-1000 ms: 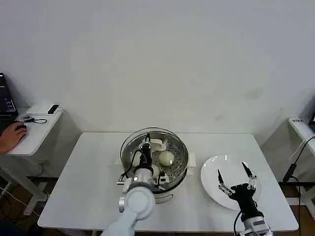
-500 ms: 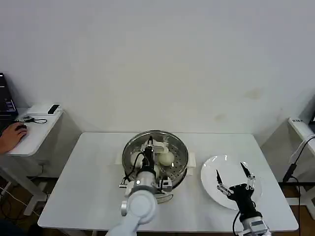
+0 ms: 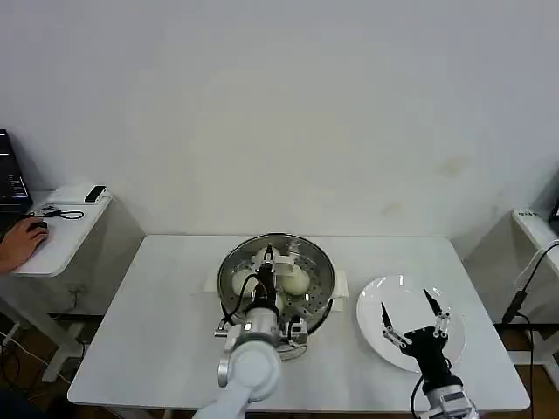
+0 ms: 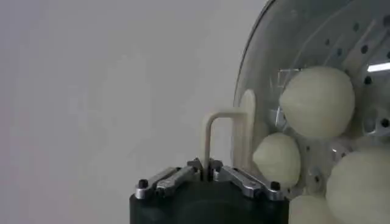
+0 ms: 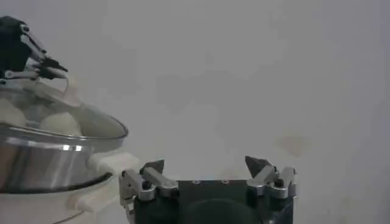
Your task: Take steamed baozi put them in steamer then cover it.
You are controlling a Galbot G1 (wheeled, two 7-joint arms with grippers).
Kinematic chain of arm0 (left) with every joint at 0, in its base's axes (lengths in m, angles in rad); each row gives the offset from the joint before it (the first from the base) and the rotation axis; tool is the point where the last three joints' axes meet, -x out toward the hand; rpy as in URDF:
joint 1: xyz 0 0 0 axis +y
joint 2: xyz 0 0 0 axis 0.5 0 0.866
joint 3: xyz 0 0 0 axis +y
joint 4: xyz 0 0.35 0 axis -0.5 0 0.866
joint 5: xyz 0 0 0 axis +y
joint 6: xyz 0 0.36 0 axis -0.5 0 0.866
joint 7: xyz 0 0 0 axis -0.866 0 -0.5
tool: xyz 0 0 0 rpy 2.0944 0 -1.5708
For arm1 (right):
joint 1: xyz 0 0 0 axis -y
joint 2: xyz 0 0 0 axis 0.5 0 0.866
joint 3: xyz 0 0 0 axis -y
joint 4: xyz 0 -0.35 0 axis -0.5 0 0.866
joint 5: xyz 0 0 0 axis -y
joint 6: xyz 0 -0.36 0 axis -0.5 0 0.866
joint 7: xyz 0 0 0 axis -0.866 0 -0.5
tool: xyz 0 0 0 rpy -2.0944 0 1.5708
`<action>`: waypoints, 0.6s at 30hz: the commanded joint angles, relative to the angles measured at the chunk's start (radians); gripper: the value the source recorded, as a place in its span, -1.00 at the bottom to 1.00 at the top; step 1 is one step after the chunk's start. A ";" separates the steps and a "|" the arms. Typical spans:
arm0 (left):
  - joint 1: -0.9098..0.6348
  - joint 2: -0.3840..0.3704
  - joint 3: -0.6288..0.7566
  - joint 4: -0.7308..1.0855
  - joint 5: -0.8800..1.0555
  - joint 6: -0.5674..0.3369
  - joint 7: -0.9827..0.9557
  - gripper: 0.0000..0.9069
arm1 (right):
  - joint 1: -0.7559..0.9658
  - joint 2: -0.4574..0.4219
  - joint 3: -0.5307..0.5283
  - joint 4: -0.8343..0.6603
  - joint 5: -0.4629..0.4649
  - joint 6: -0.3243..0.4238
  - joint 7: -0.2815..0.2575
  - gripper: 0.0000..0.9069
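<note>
Left gripper (image 3: pixel 268 259): clamped on the pale handle (image 4: pixel 226 139) of the lid (image 3: pixel 276 272), fingers pinched together around its thin upright bar; it hangs directly above the pot's middle, so the lid is carried level and centred.
Lid: clear glass with a metal rim, directly under the left gripper. From the right wrist view its rim (image 5: pixel 91 125) appears to lie on or just over the pot's edge; full seating cannot be confirmed.
Steamer (image 3: pixel 320 300): steel pot on a white base, beneath the left gripper and well to the left of the right gripper, mid-table.
Baozi (image 4: pixel 317 101): cream-white buns below the left gripper, resting on the perforated tray and seen through the glass; at least three are distinct, bunched close together, two in the head view (image 3: pixel 295 279).
Right gripper (image 3: pixel 414 324): fingers spread wide, nothing between them; it hovers over the plate (image 3: pixel 374 307), idle and clear of the working arm.
Plate: white, bare, under the right gripper, beside the steamer's right handle (image 5: pixel 113 162).
Stage (judgement): loading looks finished; covering is at or near its end, with release of the handle remaining.
Risk (judgement): a lid off-centre at release could sit tilted on the rim.
</note>
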 commanded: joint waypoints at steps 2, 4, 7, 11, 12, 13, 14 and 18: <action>0.008 -0.003 0.001 -0.003 0.005 -0.001 -0.001 1.00 | 0.000 0.000 0.000 0.000 -0.003 0.000 -0.001 1.00; 0.010 -0.004 0.000 -0.009 0.007 -0.002 -0.001 1.00 | 0.000 0.000 -0.001 0.000 -0.003 -0.001 -0.001 1.00; 0.015 0.001 -0.001 -0.027 0.006 -0.001 0.000 1.00 | 0.000 0.000 -0.003 -0.001 -0.006 -0.001 -0.001 1.00; 0.036 0.021 -0.003 -0.074 0.004 -0.005 0.006 1.00 | 0.001 0.001 -0.006 -0.001 -0.008 -0.002 0.000 1.00; 0.043 0.025 -0.004 -0.084 0.004 -0.007 0.006 1.00 | 0.001 0.002 -0.006 -0.001 -0.009 -0.002 0.000 1.00; 0.056 0.033 -0.006 -0.101 0.004 -0.011 0.006 1.00 | 0.000 0.002 -0.007 -0.001 -0.010 -0.002 0.000 1.00; 0.066 0.041 -0.009 -0.117 0.003 -0.013 0.005 1.00 | 0.000 0.002 -0.008 -0.001 -0.011 -0.003 0.001 1.00; 0.117 0.068 -0.020 -0.183 0.001 -0.028 0.000 1.00 | -0.001 0.001 -0.008 -0.002 -0.012 -0.003 0.001 1.00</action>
